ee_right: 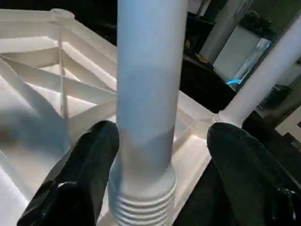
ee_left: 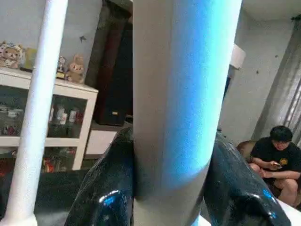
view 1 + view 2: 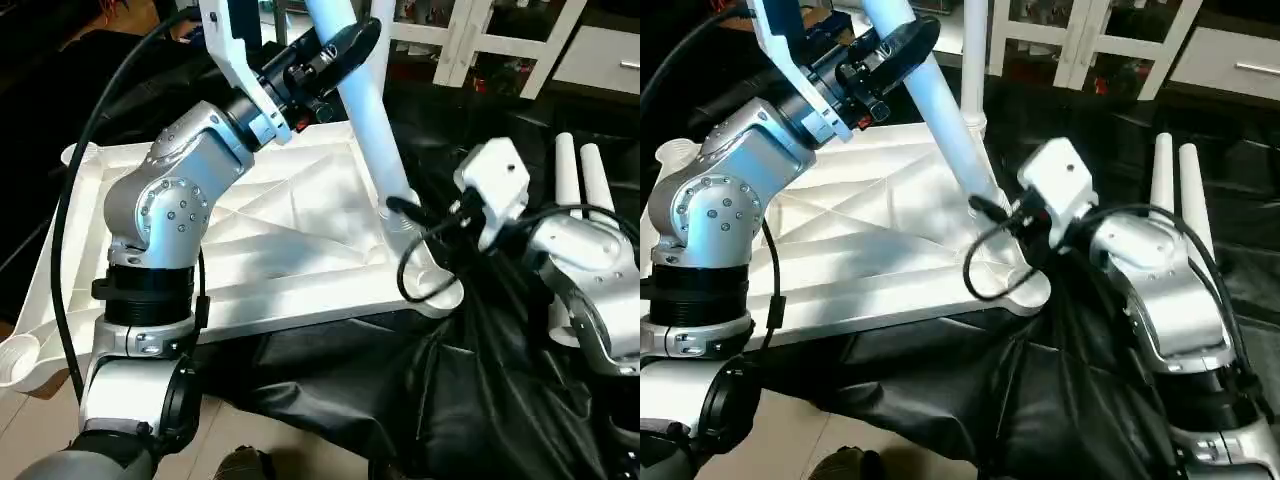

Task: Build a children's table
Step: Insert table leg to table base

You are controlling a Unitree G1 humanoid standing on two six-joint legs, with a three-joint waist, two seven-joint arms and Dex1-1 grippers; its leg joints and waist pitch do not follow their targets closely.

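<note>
The white tabletop (image 3: 280,230) lies ribbed side up on the black-draped work table. A white leg (image 3: 365,110) leans in its near right corner socket (image 3: 425,280), with threads (image 1: 141,207) showing at its lower end. My left gripper (image 3: 340,45) is shut on this leg high up, both black fingers (image 2: 108,188) pressed to the tube. My right gripper (image 1: 162,132) stands open astride the leg's base, with a gap beside one finger (image 1: 244,160). A second leg (image 3: 973,60) stands upright in the far right corner socket.
Two loose white legs (image 3: 580,175) lie side by side on the black cloth at the right. White shelving (image 3: 480,40) stands behind the table. A person (image 2: 277,155) sits in the room's background. Floor tiles (image 3: 40,420) show at the near left.
</note>
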